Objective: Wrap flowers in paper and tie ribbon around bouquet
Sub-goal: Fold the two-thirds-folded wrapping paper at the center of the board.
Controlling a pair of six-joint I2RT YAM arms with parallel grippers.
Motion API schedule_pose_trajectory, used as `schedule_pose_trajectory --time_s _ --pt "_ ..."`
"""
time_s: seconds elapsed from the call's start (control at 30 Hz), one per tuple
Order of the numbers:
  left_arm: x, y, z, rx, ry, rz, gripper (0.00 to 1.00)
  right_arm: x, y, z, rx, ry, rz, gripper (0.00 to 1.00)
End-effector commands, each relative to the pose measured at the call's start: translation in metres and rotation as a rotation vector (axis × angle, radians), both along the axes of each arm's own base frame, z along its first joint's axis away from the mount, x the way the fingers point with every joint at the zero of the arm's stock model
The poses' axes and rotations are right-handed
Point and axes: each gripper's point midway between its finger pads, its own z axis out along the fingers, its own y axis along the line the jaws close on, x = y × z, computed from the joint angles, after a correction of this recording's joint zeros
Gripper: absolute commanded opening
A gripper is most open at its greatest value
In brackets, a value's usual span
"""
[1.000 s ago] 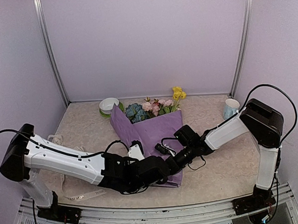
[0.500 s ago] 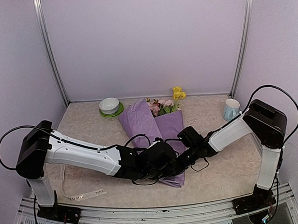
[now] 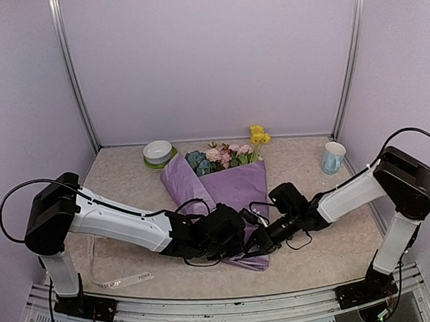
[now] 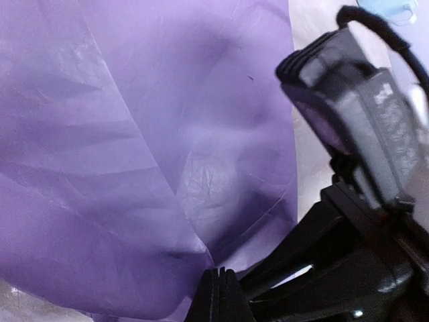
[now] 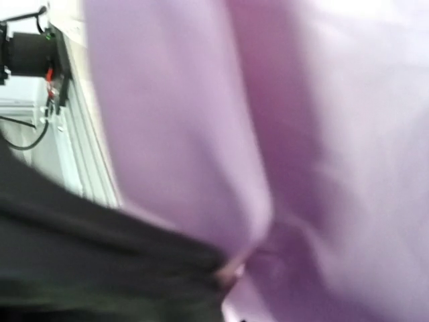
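left arm [image 3: 117, 222]: white moulded shells on the long links, boxy black shoulder joint [image 3: 50, 216], black forearm and wrist [image 3: 222, 231]. thin black cable [image 3: 11, 195] loops off the shoulder. right arm [image 3: 350, 193]: same build, black shoulder block [image 3: 403, 180], black cable [image 3: 408, 129] arching above it, 3 o'clock in the top view. bases [image 3: 82, 308] black. left wrist view: left gripper [image 4: 218, 278] slim, matte black, tapered tips; right wrist housing [image 4: 362, 114] at 2 o'clock, dark grey, ribbed edge, thick black cable.
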Motion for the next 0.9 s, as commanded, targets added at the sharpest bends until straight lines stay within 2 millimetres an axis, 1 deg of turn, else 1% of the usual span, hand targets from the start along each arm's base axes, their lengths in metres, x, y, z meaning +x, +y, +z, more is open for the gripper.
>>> schedule_pose_trajectory --time_s 0.0,0.03,0.13,0.2,0.27,0.3,0.37,0.43,0.47,0.5,0.57,0.67,0.73,0.87 --pt "0.002 -0.005 -0.011 0.02 0.021 -0.029 0.0 0.004 -0.009 0.021 -0.005 -0.008 -0.046 0.15" --pt "0.001 -0.006 -0.012 0.02 0.026 -0.033 0.0 0.005 -0.012 0.026 -0.008 -0.017 -0.053 0.15" --pt "0.002 -0.006 -0.014 0.02 0.031 -0.034 0.0 0.017 -0.028 0.045 -0.012 -0.069 -0.096 0.16" --pt "0.002 -0.005 -0.015 0.018 0.035 -0.035 0.0 0.034 -0.046 0.052 -0.045 -0.115 -0.153 0.17" --pt "0.002 -0.005 -0.016 0.019 0.039 -0.036 0.0 0.056 -0.07 0.052 -0.105 -0.176 -0.223 0.2" --pt "0.002 -0.006 -0.017 0.02 0.041 -0.038 0.0 0.067 -0.082 0.049 -0.143 -0.19 -0.266 0.23" --pt "0.002 -0.006 -0.017 0.023 0.039 -0.038 0.0 0.087 -0.108 0.035 -0.243 -0.235 -0.323 0.42" --pt "0.002 -0.006 -0.017 0.024 0.041 -0.038 0.0 0.099 -0.124 0.022 -0.291 -0.238 -0.35 0.63" --pt "0.002 -0.006 -0.017 0.026 0.04 -0.037 0.0 0.104 -0.127 0.017 -0.297 -0.237 -0.353 0.67" --pt "0.002 -0.006 -0.017 0.026 0.039 -0.038 0.0 0.108 -0.128 0.011 -0.303 -0.228 -0.353 0.68" --pt "0.002 -0.008 -0.016 0.027 0.036 -0.043 0.0 0.11 -0.123 -0.003 -0.289 -0.194 -0.329 0.66" --pt "0.001 -0.015 -0.011 0.033 0.012 -0.064 0.0 0.102 -0.105 -0.017 -0.193 -0.088 -0.265 0.49" --pt "0.0 -0.022 -0.006 0.06 -0.02 -0.078 0.0 0.093 -0.094 -0.021 -0.117 -0.017 -0.244 0.39" --pt "-0.007 -0.044 0.008 0.124 -0.106 -0.15 0.0 0.081 -0.075 -0.027 -0.076 0.016 -0.206 0.24"
